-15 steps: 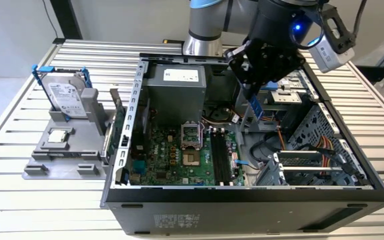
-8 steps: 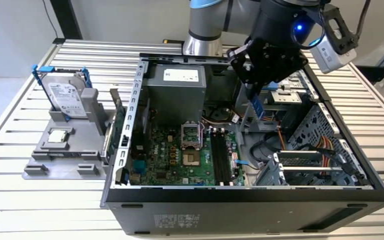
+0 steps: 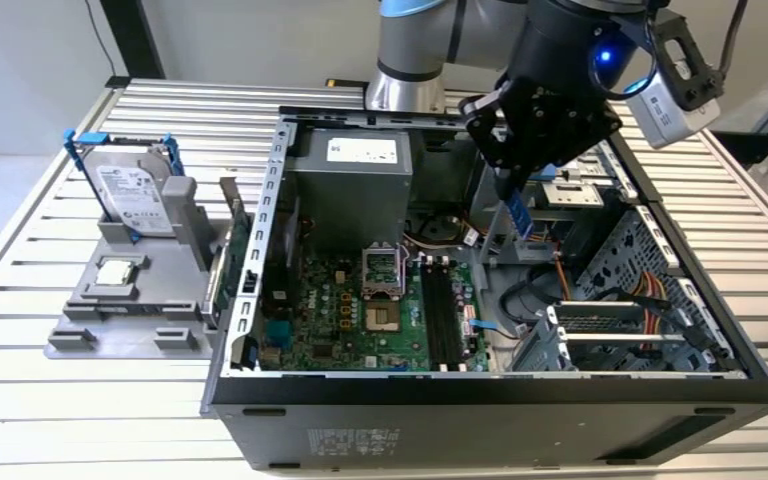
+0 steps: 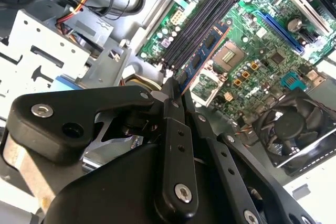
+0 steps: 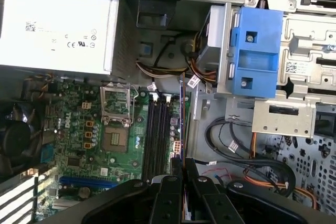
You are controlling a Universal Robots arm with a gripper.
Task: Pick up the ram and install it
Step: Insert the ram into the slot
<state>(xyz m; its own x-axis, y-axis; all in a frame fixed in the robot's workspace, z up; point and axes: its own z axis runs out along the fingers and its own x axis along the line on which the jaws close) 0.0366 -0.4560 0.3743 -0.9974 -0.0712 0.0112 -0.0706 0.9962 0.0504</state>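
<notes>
The ram [image 3: 523,218] hangs as a narrow blue strip below the end effector [image 3: 512,182], which pinches its upper end. This is in the upper right of the exterior view, above the open computer case [image 3: 491,420] on the slatted counter [image 3: 77,425]. The stick is in the air and touches nothing else. The memory slots [image 3: 440,312] lie lower in the frame, towards the exterior view's left. I judge that the carry needs a sideways shift and a controlled descent, keeping clear of the case wall and the cables near the stick.

In the second wrist view, the ram [image 4: 202,56] reaches out from the closed fingertips of the end effector [image 4: 174,92], its chips showing. It lies close to the line of the memory slots [image 4: 198,24], beside the processor socket [image 4: 227,55]. Its long edge should run truly parallel to one slot before any push.

In the first wrist view, the ram [image 5: 181,119] shows edge-on as a thin line rising from the end effector [image 5: 182,167]. It sits just beside the memory slots [image 5: 157,135], on the side towards the blue bracket [image 5: 252,51]. I judge that this small offset should be closed first. Pressing straight and evenly then looks the safest course, since a tilted stick could jam.
</notes>
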